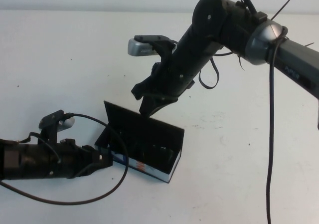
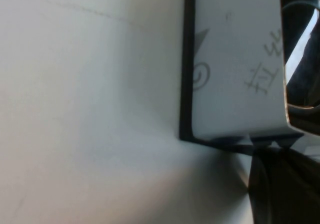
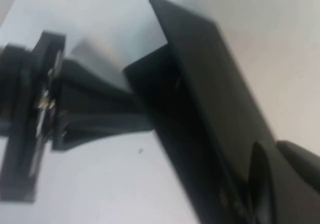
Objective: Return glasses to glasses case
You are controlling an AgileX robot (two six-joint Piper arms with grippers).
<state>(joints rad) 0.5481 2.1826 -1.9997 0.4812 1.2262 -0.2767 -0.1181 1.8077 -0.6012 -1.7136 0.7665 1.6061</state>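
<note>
The black glasses case (image 1: 172,151) lies open in the middle of the table, its lid (image 1: 130,125) standing tilted up and its printed strip (image 1: 142,167) facing me. Dark shapes lie inside it. In the left wrist view a reflective lens of the glasses (image 2: 300,54) shows inside the case (image 2: 235,59). My left gripper (image 1: 103,160) lies low on the table at the case's left end, touching it. My right gripper (image 1: 148,109) comes down from above, shut, with its tip at the lid's top edge; the right wrist view shows it (image 3: 280,176) against the lid (image 3: 200,59).
The left arm's black cable (image 1: 75,200) loops over the table in front of the case. The right arm's cable (image 1: 271,134) hangs down at the right. The rest of the white table (image 1: 60,59) is bare.
</note>
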